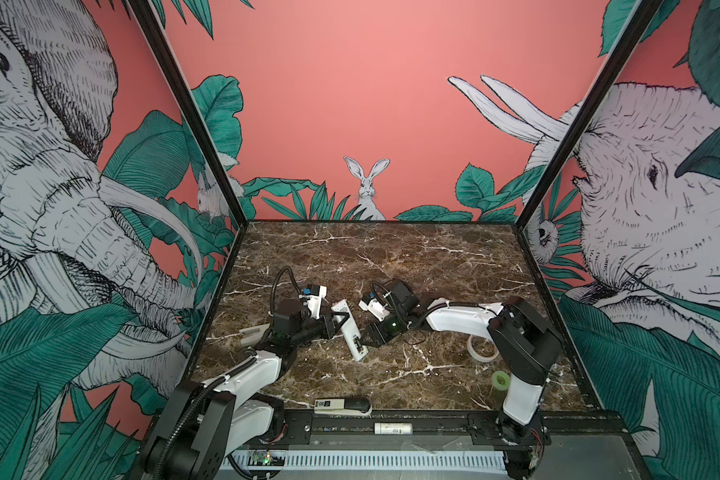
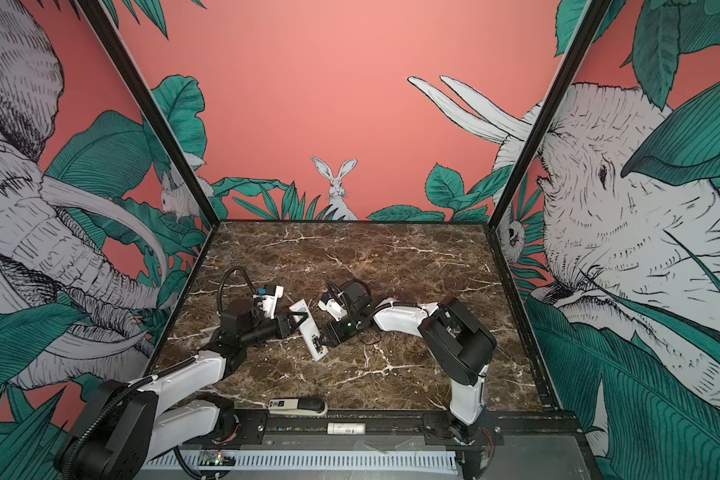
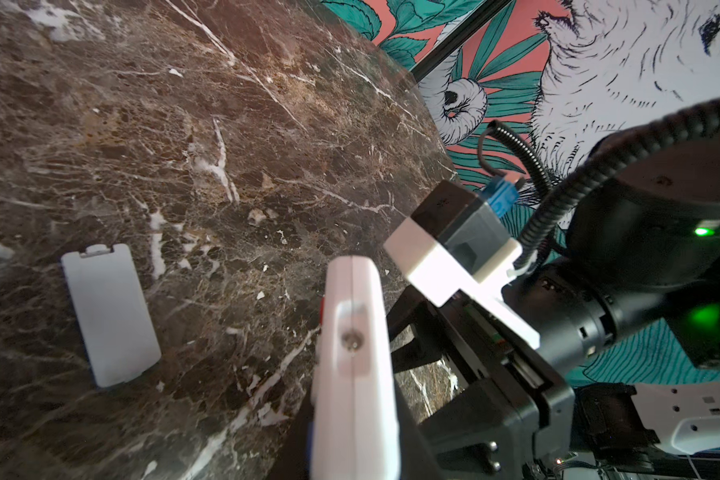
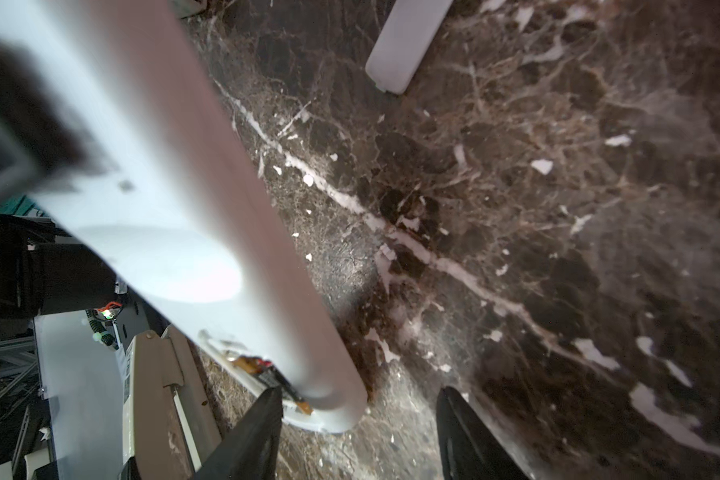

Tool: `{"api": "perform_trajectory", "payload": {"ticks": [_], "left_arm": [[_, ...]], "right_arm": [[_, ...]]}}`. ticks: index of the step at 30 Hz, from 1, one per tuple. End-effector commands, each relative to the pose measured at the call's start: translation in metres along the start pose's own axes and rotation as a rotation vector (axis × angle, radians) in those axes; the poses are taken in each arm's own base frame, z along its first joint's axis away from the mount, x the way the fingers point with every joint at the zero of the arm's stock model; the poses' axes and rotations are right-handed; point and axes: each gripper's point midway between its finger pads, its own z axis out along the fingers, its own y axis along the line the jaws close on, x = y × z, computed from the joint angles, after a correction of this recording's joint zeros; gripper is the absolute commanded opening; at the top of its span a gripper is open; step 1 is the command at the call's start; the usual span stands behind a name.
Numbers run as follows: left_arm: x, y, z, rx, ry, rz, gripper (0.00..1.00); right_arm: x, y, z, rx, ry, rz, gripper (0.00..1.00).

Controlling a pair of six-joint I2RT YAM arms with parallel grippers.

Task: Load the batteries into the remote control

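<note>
The remote control (image 1: 349,330) (image 2: 309,331), a slim white bar, is held over the marble in both top views with its back up. My left gripper (image 1: 336,325) (image 3: 352,451) is shut near its far end, and the remote's end (image 3: 352,307) sticks out past the jaws. My right gripper (image 1: 364,341) (image 4: 358,424) is open at the remote's near end (image 4: 333,399), with one fingertip (image 4: 267,409) against the open compartment. One dark battery with orange marks (image 4: 267,372) lies in that compartment. I cannot make out another battery.
The white cover piece (image 3: 109,316) (image 4: 404,45) lies flat on the marble beneath my left gripper. A stapler (image 1: 341,406) sits at the front edge, with a white tube (image 1: 393,428) on the rail below. A white tape roll (image 1: 481,347) and a green roll (image 1: 500,380) lie at the right.
</note>
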Motion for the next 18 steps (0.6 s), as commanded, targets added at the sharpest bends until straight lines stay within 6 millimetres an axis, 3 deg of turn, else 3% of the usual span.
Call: {"api": "perform_trajectory", "payload": {"ticks": [1, 6, 18], "left_arm": [[0.001, 0.015, -0.002, -0.067, -0.008, 0.019, 0.0], [0.003, 0.019, -0.003, -0.076, -0.002, 0.01, 0.0], [0.004, 0.023, -0.006, -0.1, 0.001, 0.009, 0.0]], "right_arm": [[-0.018, 0.007, 0.008, 0.004, -0.045, -0.04, 0.53], [-0.02, 0.01, 0.017, -0.004, -0.051, -0.038, 0.53], [-0.022, 0.017, 0.019, -0.021, -0.053, -0.051, 0.53]]}}
